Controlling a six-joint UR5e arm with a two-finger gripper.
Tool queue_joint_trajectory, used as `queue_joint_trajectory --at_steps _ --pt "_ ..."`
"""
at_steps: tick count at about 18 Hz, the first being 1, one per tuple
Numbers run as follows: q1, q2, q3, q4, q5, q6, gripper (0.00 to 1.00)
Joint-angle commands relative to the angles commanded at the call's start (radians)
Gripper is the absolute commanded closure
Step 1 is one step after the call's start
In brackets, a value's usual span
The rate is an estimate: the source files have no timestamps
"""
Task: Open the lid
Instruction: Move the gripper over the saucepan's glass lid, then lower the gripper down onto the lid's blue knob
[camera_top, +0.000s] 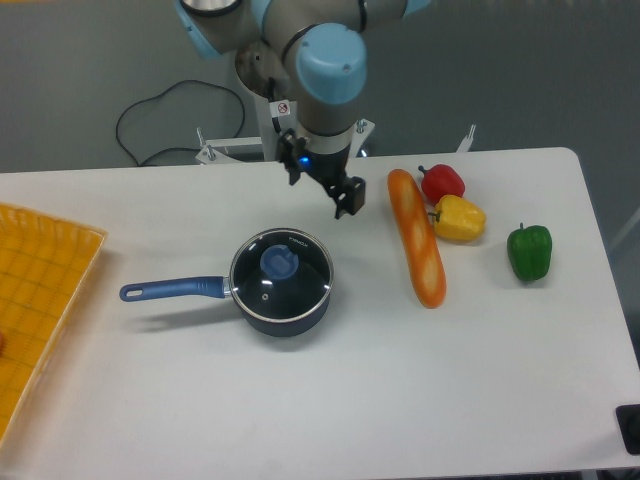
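Before me lies a white table (330, 400) with rounded corners on its right side, lit evenly with only soft shadows. Beyond its far edge the floor (560, 70) is plain grey. A black cable (150, 110) loops across that floor at the far left, ending near a white metal base plate (230, 150) bolted down behind the table. At the near right corner a small dark object (630, 428) cuts into view.

A small round red prohibition sign sticker (283, 108) sits on the robot's base column (300, 120); a brand name is legible on the pan's lid.
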Motion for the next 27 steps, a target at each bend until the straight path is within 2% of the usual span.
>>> queue_joint_trajectory --at_steps 7,13,18,21,27 --pt "-0.06 -0.123 0.091 0.008 0.083 0.01 0.0" --pt "-0.066 -0.138 0.094 0.012 0.084 0.008 0.0" --pt "-0.065 -0.153 0.086 0.069 0.081 -0.001 0.0" --pt "-0.075 -0.167 0.083 0.092 0.081 -0.062 0.0" --pt "-0.081 -0.167 0.071 0.097 0.06 -0.066 0.0"
